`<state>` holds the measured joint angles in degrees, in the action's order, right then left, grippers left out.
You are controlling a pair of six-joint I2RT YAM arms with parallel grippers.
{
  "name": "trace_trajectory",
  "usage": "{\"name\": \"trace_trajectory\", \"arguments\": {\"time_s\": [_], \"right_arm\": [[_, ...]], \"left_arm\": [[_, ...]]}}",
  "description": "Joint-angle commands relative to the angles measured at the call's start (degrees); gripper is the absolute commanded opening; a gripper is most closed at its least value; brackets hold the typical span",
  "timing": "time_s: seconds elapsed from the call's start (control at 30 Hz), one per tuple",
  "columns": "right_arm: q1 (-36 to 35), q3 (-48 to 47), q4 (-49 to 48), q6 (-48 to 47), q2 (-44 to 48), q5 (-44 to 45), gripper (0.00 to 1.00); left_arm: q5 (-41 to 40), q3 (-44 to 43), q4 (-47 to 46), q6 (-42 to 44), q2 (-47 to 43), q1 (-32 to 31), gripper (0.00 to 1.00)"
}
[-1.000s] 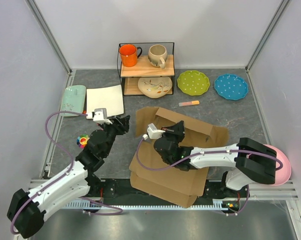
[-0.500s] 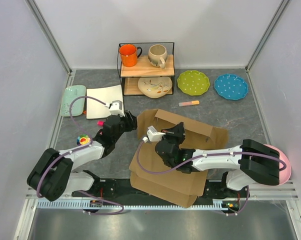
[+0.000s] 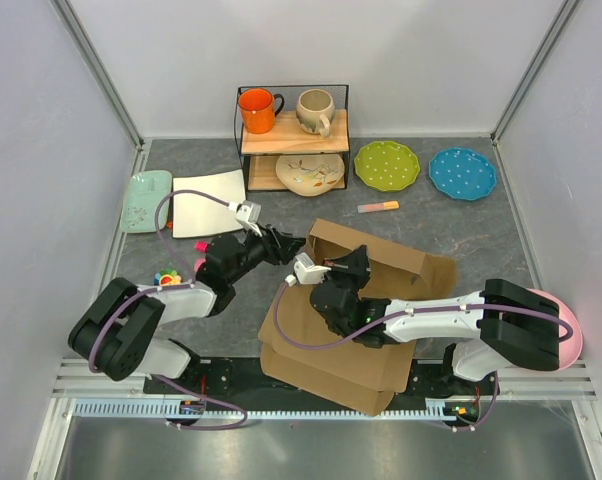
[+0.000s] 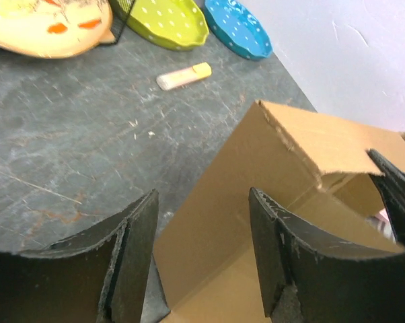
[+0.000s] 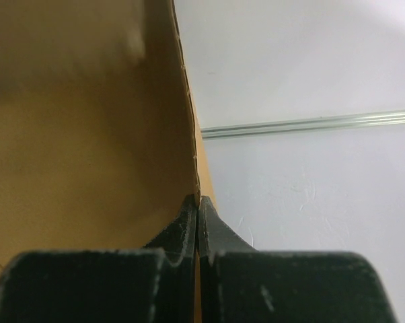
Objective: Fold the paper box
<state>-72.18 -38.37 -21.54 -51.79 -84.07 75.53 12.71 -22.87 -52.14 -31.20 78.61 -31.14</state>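
Left gripper [image 3: 293,243] has swung in to the ten-o'clock corner of the paper box [image 3: 331,365], jaws spread. Right gripper [image 5: 198,202] clenched, seemingly pinching a raised wall. Box lies central, toward six o'clock.

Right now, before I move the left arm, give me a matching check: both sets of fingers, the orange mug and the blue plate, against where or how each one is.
Column one:
1. left fingers
2. right fingers
3. orange mug
4. blue plate

Column two:
A. on the top shelf of the rack
B. shut on a flap of the box
C. back right of the table
D. open, holding nothing

Pairs: 1-D, 2-B, 3-A, 4-C
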Motion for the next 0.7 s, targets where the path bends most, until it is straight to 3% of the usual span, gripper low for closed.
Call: {"name": "trace_trajectory", "arguments": {"time_s": [0.0,0.27,0.67], "right_arm": [[-0.5,0.23,0.88,4.15,-0.48,-1.0,0.0],[-0.5,-0.04,1.59,4.68,0.05,-1.26,0.0],[-0.59,-0.83,4.05,7.67,-0.65,-2.05,0.0]], "left_arm": [[5.66,2.65,-10.86,-4.04,2.86,-0.94,0.64],[4.08,7.58,-16.33,-3.17,2.78,-3.4,0.67],[0.57,7.23,-24.67,-0.79,6.11,-6.04,0.71]]}}
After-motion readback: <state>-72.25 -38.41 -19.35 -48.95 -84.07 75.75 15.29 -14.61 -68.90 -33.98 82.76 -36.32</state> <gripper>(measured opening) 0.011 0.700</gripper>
